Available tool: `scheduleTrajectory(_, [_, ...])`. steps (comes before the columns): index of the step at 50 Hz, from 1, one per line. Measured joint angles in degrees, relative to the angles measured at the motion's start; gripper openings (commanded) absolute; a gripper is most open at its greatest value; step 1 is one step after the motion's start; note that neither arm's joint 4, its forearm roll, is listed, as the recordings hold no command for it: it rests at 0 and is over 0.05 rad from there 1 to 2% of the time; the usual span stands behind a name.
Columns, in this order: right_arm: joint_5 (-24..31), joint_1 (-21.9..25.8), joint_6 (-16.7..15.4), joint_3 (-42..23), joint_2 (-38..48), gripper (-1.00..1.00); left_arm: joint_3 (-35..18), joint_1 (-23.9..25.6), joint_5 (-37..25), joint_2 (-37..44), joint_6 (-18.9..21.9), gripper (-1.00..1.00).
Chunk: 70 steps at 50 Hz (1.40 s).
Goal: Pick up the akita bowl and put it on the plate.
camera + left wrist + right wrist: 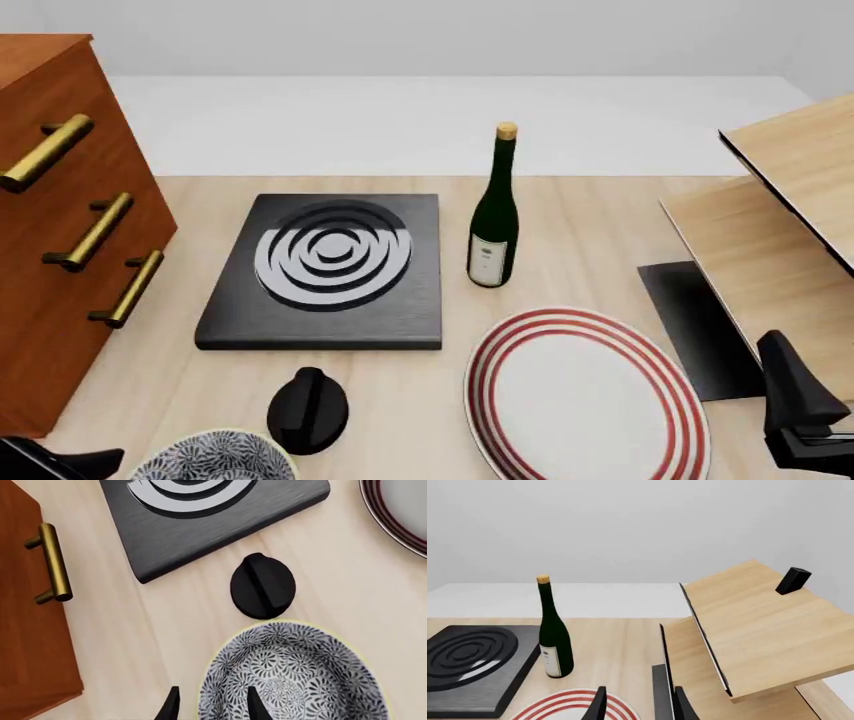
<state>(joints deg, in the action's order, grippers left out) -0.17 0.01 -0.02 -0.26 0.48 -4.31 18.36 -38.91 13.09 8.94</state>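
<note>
Nearest, the black-and-white floral akita bowl [214, 456] sits on the pale wooden worktop [587, 225], its rim between the left pincer's [210, 705] spread fingers. At the bowl's three o'clock lies the red-ringed white plate [583, 395]; the right pincer [637, 705] hangs spread, empty.

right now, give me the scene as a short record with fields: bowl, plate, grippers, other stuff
bowl: akita bowl on the table, near edge, not on the plate
plate: plate right of the bowl, nothing on it
left gripper: left gripper open, fingers astride the bowl's rim
right gripper: right gripper open, raised, holding nothing
other: stove, black knob, wine bottle, wooden cabinet
</note>
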Motion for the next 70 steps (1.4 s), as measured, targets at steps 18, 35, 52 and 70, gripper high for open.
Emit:
scheduleTrajectory(18, [0.0, 0.0, 0.0, 0.0, 0.0, 1.00, 2.6, -1.4, 2.0, 1.0, -0.1, 1.00])
scheduleTrajectory(35, [0.0, 0.0, 0.0, 0.0, 0.0, 1.00, 3.2, -1.9, 3.6, 2.3, 0.0, 1.00])
scheduleTrajectory(52, [0.0, 0.0, 0.0, 0.0, 0.0, 1.00, 3.5, -1.4, 4.8, 4.4, -0.6, 1.00])
scheduleTrajectory(70, [0.0, 0.0, 0.0, 0.0, 0.0, 1.00, 3.7, -1.7, 5.7, 6.9, -1.5, 1.00])
